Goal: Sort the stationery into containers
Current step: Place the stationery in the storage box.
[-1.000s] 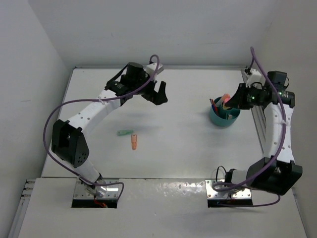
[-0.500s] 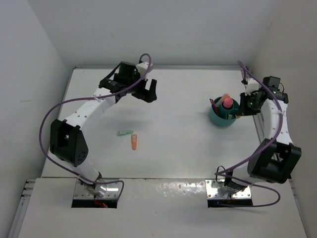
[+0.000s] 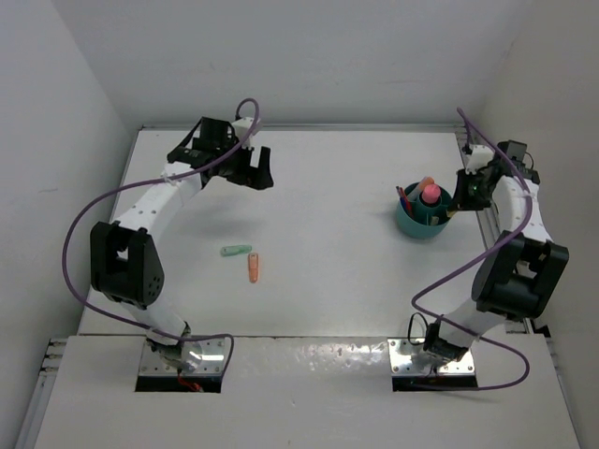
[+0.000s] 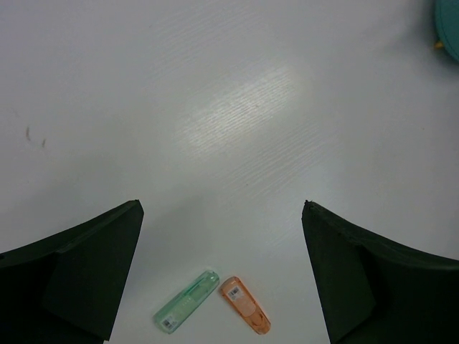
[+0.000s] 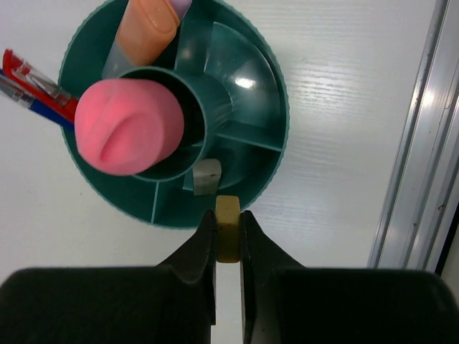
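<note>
Top view: left gripper (image 3: pixel 253 178) is seen spread wide with nothing held, over the far left of the white table (image 3: pixel 337 290). One mint-green plastic stub (image 3: pixel 237 250) and one orange plastic stub (image 3: pixel 254 269) are laid close together at mid-left, well apart from the one small round teal plastic cup (image 3: pixel 423 226) at the right. Right gripper (image 3: pixel 459 201) is parked just beside that cup.

Left wrist view: both stubs are framed between the open fingers (image 4: pixel 93 272), almost touching at one end. They are judged light, rigid and smooth, so sliding on the tabletop is likely. A pinch across the short width at mid-length is advised, one stub at a time.

Right wrist view: right gripper is clenched on one small pale-yellow block (image 5: pixel 228 240), held at the cup's near rim. Hard or soft cannot be told; it is judged very light. The cup is divided into compartments:
- one fat pink-red marker (image 5: pixel 129 136) in the centre tube
- one orange-capped highlighter (image 5: pixel 147 21), with one lilac item beside it
- one red pen (image 5: pixel 34 77)
- one dark-blue pen (image 5: pixel 13 89)
- one small pale-grey piece (image 5: pixel 208 177) in a near wedge

Count: two stubs loose, one block gripped, six items binned.
</note>
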You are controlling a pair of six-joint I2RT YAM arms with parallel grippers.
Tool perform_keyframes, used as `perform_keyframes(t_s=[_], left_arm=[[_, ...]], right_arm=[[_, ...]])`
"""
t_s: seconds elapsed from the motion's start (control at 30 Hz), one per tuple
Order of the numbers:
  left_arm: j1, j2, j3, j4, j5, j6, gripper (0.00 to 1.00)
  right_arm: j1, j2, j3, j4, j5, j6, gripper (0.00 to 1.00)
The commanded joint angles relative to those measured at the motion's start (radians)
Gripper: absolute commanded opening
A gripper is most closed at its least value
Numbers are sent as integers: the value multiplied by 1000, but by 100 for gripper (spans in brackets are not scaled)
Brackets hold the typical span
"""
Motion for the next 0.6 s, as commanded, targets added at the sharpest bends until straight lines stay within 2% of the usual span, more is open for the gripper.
perform_keyframes(t_s=[0.0,0.03,0.07,0.1,0.2,0.3,0.37,0.47,0.5,0.57], left_arm=[[34,3,-22,6,48,-4,100],[41,1,-25,6,60,-4,100],[56,1,-31,7,65,-1,100],[64,-2,-32,6,71,7,100],[90,-5,-40,-6,103,54,100],[123,-9,-46,-51,128,133,99],[146,-26,-65,-74,134,221,95],[168,-58,-109,-134,134,378,84],[171,-63,-115,-191,136,427,78],[173,-59,-126,-283,125,557,73]], right_arm=[[4,31,54,64,-14,46,0],[4,45,58,67,-13,49,0],[5,50,61,67,-14,55,5],[5,54,66,62,-30,55,21],[13,51,74,42,-47,64,42],[19,24,83,18,-62,76,47],[22,-15,89,4,-82,84,48],[27,-84,110,-31,-131,102,48],[30,-101,119,-51,-145,105,48],[54,-153,129,-92,-185,102,48]])
